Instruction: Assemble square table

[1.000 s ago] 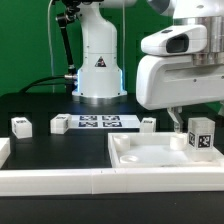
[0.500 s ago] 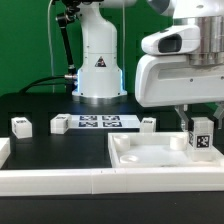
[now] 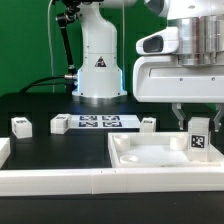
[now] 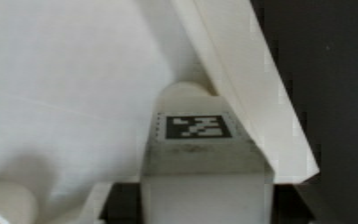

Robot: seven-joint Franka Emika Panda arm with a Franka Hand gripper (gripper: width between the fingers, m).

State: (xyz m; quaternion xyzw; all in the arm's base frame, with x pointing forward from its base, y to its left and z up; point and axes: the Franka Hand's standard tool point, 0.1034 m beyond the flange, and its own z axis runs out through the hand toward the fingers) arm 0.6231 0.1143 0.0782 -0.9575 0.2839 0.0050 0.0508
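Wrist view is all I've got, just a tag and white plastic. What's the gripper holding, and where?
Observer: The gripper is closed on one upright leg, at the tabletop's corner on the exterior view's right.
Operator: Where are the other legs?
Observer: Three legs sit loose on the black table beyond the tabletop: two on the exterior view's left of the marker board, one on its right.
Operator: Anything along the tabletop's near side?
Observer: A long white rail lies there.
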